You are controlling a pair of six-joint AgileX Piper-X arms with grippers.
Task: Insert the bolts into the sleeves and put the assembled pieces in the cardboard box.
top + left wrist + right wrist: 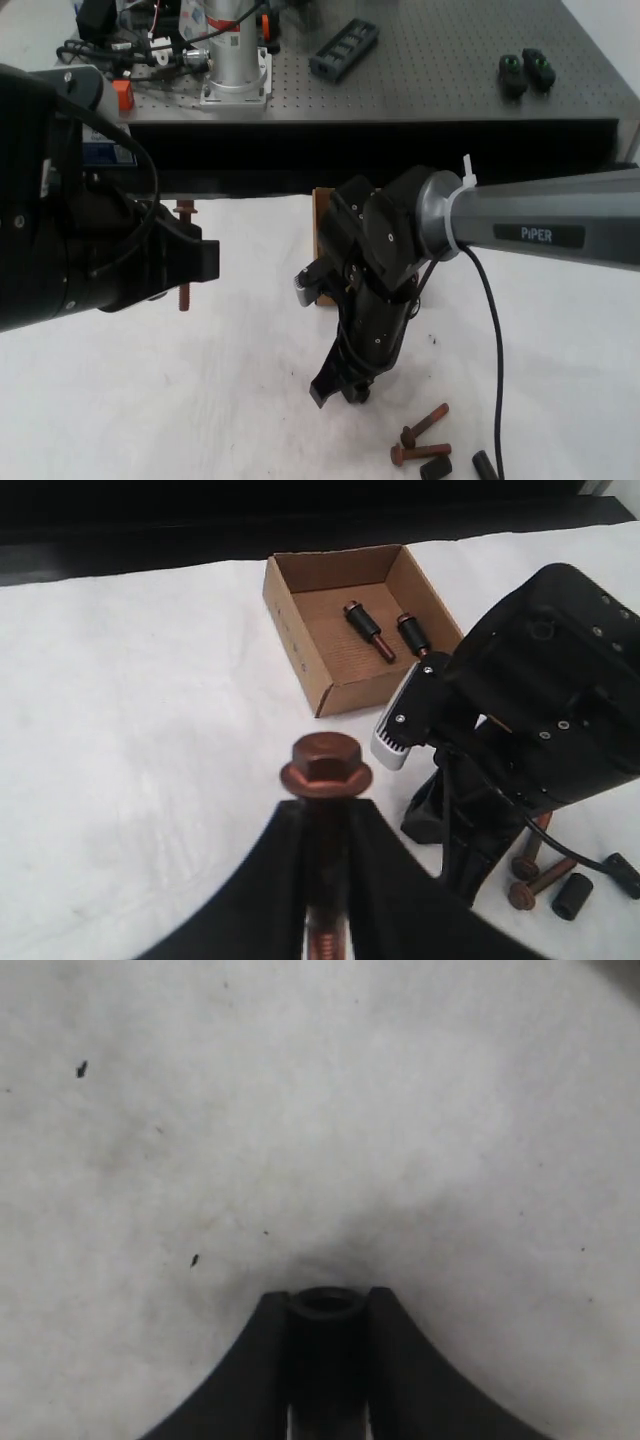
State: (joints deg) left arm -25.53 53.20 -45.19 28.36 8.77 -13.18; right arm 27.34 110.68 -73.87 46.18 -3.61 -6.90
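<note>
My left gripper [325,880] is shut on a copper bolt [325,780], held upright with its hex head up; the same bolt [185,290] hangs from the left arm in the high view. My right gripper [328,1360] is shut on a black sleeve [326,1305], its open bore facing the right wrist camera. That gripper [340,385] points down over the cloth in front of the cardboard box [300,630]. Two assembled pieces [368,630] lie inside the box. Two loose bolts [422,438] and two loose sleeves [436,468] lie on the cloth by the right arm.
A white cloth [230,400] covers the bench. Behind it stands a dark perforated board [430,80] with a metal post [235,50], a black rack [345,48] and cables. The right arm's cable [492,340] hangs down to the cloth.
</note>
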